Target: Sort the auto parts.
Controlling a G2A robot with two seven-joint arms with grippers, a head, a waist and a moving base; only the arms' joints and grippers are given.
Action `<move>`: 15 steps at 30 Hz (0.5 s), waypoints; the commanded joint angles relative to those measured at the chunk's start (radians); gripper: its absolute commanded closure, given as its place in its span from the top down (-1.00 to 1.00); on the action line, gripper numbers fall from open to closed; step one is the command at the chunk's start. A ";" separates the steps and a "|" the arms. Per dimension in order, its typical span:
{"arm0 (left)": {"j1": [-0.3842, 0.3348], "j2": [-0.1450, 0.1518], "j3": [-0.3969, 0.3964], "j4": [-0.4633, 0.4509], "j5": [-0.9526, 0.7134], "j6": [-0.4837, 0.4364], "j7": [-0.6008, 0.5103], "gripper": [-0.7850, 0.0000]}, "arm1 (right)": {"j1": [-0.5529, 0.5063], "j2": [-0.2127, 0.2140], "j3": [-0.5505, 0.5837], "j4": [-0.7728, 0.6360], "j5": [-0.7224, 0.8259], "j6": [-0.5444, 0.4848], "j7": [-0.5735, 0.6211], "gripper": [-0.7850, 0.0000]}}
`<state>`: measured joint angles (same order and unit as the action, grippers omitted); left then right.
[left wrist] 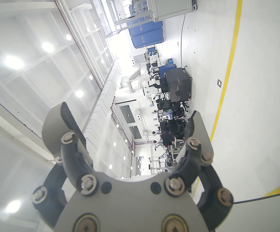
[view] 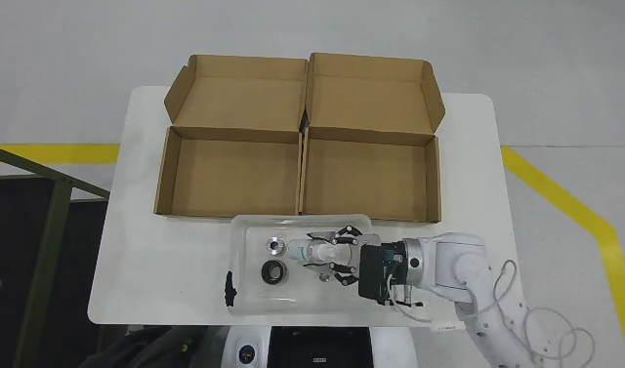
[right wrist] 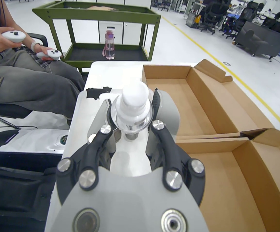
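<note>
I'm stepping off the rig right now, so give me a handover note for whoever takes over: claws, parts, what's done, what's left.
Right claw: shut on a white part, at the tray.
Left claw: open, empty, facing the room rather than the table.
Also in the tray: a black ring and two silver parts.
Boxes: both empty.
Done: nothing sorted yet.
Left: box the white part, then the ring and the two silver parts.

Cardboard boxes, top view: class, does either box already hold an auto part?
No, the left-hand box and the right-hand box both show only bare brown floors inside.
</note>
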<state>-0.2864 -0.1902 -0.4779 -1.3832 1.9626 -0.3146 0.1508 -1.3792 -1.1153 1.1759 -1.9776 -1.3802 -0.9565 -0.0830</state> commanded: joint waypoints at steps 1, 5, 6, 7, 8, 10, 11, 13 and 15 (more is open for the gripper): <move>0.000 0.000 0.000 0.000 0.000 0.000 0.000 1.00 | -0.002 0.003 0.017 -0.006 0.012 -0.001 -0.012 -1.00; 0.000 0.000 0.000 0.000 0.000 0.000 0.000 1.00 | -0.002 0.007 0.049 -0.019 0.046 -0.001 -0.038 -1.00; 0.000 0.000 0.000 0.000 0.000 0.000 0.000 1.00 | -0.002 0.008 0.055 -0.022 0.053 0.002 -0.043 -1.00; 0.000 0.000 0.000 0.000 0.000 0.000 0.000 1.00 | -0.001 0.009 0.061 -0.023 0.060 0.006 -0.048 -1.00; 0.000 0.000 0.000 0.000 0.000 0.000 0.000 1.00 | 0.000 0.009 0.065 -0.022 0.067 0.008 -0.051 -1.00; 0.000 0.000 0.000 0.000 0.000 0.000 0.000 1.00 | 0.007 0.010 0.081 -0.014 0.090 0.022 -0.063 -1.00; 0.000 0.000 0.000 0.000 0.000 0.000 0.000 1.00 | 0.011 0.011 0.090 -0.009 0.101 0.027 -0.068 -1.00; 0.000 0.000 0.000 0.000 0.000 0.000 0.000 1.00 | 0.018 0.012 0.110 0.000 0.124 0.034 -0.078 -1.00; 0.000 0.000 0.000 0.000 0.000 0.000 0.000 1.00 | 0.022 0.014 0.130 0.005 0.145 0.038 -0.085 -1.00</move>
<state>-0.2864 -0.1902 -0.4779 -1.3832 1.9626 -0.3146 0.1508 -1.3589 -1.1020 1.2974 -1.9743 -1.2451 -0.9197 -0.1652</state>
